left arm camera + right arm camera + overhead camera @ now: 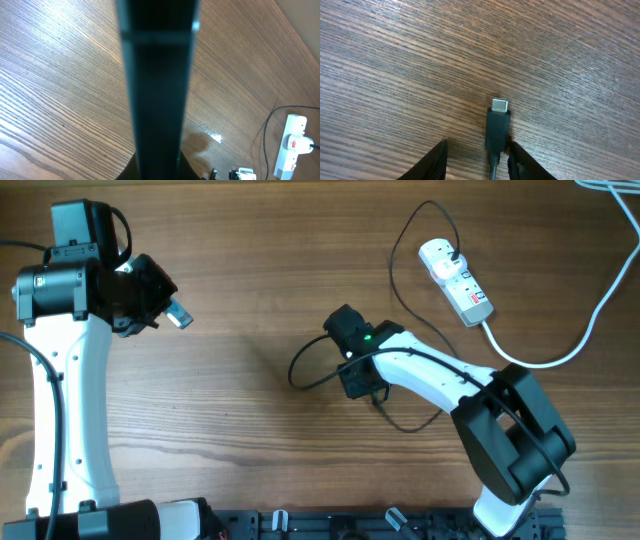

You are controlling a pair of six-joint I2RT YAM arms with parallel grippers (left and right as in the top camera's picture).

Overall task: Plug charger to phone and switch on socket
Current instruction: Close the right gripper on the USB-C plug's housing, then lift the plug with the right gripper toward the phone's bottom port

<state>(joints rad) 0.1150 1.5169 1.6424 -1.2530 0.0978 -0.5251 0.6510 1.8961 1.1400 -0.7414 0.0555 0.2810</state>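
Phone (181, 317) is clamped in the left gripper (168, 308), over at the left side of the table (250, 430), well apart from everything else. On the left wrist cam it's just a dark slab seen edge-on, running straight down the middle of the view, so no reading the screen there. The overhead only gives a little sliver of it poking out past the gripper toward the right.

Charger (498, 127) plug tip is lying flat on the wood, with its metal end pointing away from the right wrist cam. Right gripper (476, 157) is partly open around it, not squeezing. The plug sits between the two fingers (436, 162), much closer to the one on the right of that view. It might be just touching that finger, hard to tell. Overhead has this gripper about mid-table, with the thin black cable looping out to its lower right.

Socket (456, 280) is at the upper right of the table, lying at a slant. The black cable is plugged in at its top end. The thick white lead (605, 305) curves off from the lower end toward the right edge. Can't tell whether its switches are on or off.
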